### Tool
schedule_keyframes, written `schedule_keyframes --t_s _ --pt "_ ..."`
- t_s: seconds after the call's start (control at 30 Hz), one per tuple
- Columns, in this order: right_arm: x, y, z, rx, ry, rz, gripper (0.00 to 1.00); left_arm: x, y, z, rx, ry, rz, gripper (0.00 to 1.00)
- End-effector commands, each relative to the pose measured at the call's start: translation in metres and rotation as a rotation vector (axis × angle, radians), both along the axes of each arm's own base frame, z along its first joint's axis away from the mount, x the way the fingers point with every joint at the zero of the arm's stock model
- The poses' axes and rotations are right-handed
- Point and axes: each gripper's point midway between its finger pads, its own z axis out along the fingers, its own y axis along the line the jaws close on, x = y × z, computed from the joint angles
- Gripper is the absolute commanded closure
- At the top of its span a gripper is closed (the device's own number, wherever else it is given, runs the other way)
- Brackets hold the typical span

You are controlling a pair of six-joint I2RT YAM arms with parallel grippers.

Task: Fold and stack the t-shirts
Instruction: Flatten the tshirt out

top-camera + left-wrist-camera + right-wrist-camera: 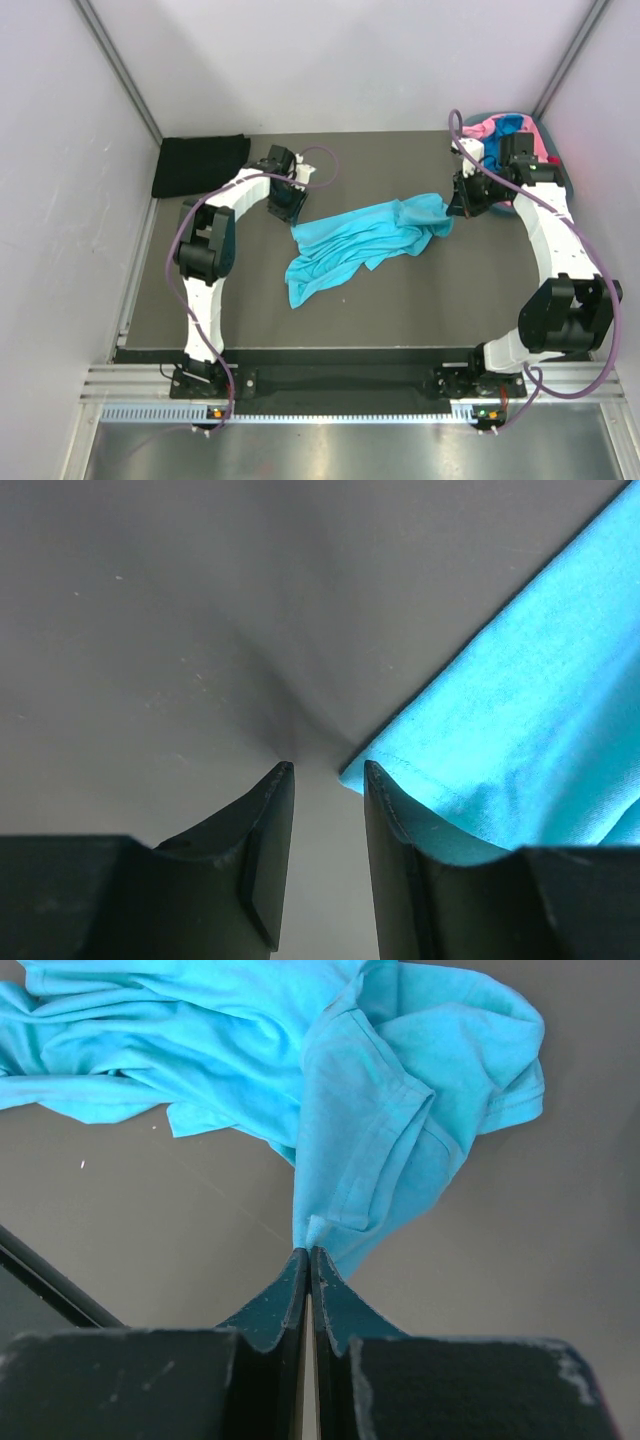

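Note:
A light turquoise t-shirt [365, 240] lies crumpled across the middle of the dark table. My right gripper [458, 207] is at its right end, shut on a pinched fold of its edge [310, 1248]; the cloth [350, 1090] spreads away beyond the tips. My left gripper [290, 207] stands at the shirt's left upper corner. In the left wrist view it is open [325, 770], with the shirt's corner [520, 710] reaching in between the fingertips, by the right one [372, 775]. A folded black t-shirt [200, 165] lies at the back left.
A grey-blue tub [478, 119] at the back right corner holds a pink shirt [484, 129] and a royal blue one [511, 124]. White walls close in the table [450, 300] on three sides. Purple cables loop off both arms.

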Motion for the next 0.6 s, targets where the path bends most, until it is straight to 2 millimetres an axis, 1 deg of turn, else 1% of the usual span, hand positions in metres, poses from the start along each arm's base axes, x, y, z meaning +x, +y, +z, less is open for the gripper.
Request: schedule_keyframes --t_s 0.0,0.07,0.3,0.57 --pt "0.01 0.001 0.013 -0.001 -0.06 0.013 1.0 0.003 -0.005 0.012 -0.025 -0.022 -0.024 0.61" --pt "0.011 0.001 0.011 0.0 -0.055 0.014 1.0 -0.002 -0.005 0.009 -0.026 -0.01 -0.032 0.61" --pt "0.014 0.002 0.006 0.008 -0.048 0.017 1.0 -0.012 -0.014 0.001 -0.032 0.023 -0.069 0.61" --pt "0.017 0.003 0.006 0.01 -0.055 0.017 1.0 -0.024 -0.011 -0.01 -0.006 0.053 -0.077 0.62"
